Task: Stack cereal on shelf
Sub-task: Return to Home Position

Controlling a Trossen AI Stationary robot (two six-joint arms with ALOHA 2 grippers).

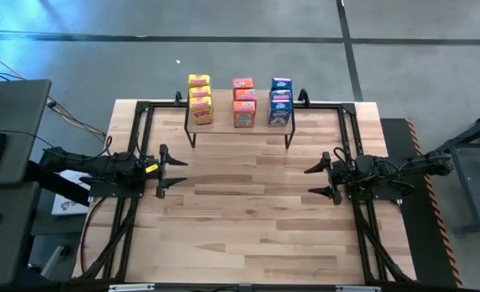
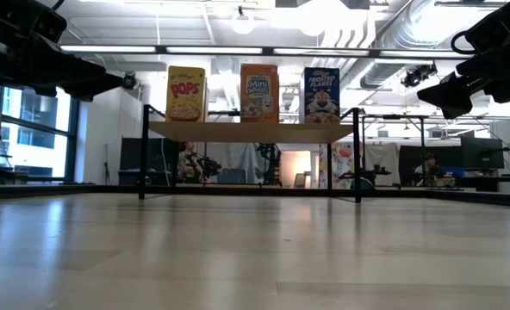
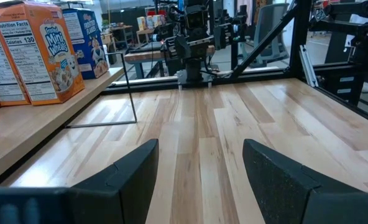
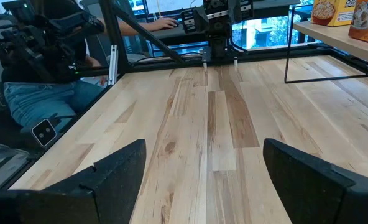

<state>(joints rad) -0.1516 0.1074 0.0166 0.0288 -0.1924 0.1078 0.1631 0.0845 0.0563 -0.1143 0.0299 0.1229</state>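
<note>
The shelf [image 1: 240,130] stands at the table's far edge on thin black legs. On its plank top, cereal boxes stand upright on their bottoms in three rows running front to back: yellow [image 1: 200,100] on the left, orange-red [image 1: 244,103] in the middle, blue [image 1: 280,101] on the right. In the low view their fronts face me: yellow [image 2: 185,93], orange-red [image 2: 259,93], blue [image 2: 321,95]. My left gripper [image 1: 177,172] waits open at the table's left side, above the wood and pointing right. My right gripper [image 1: 315,181] waits open at the right side, pointing left. Both are empty.
A wide bare stretch of wooden tabletop [image 1: 248,219] lies between the two grippers and in front of the shelf. Black frame rails [image 1: 126,235] run along both sides of the table. Someone in jeans [image 4: 41,93] sits beyond the table's left side.
</note>
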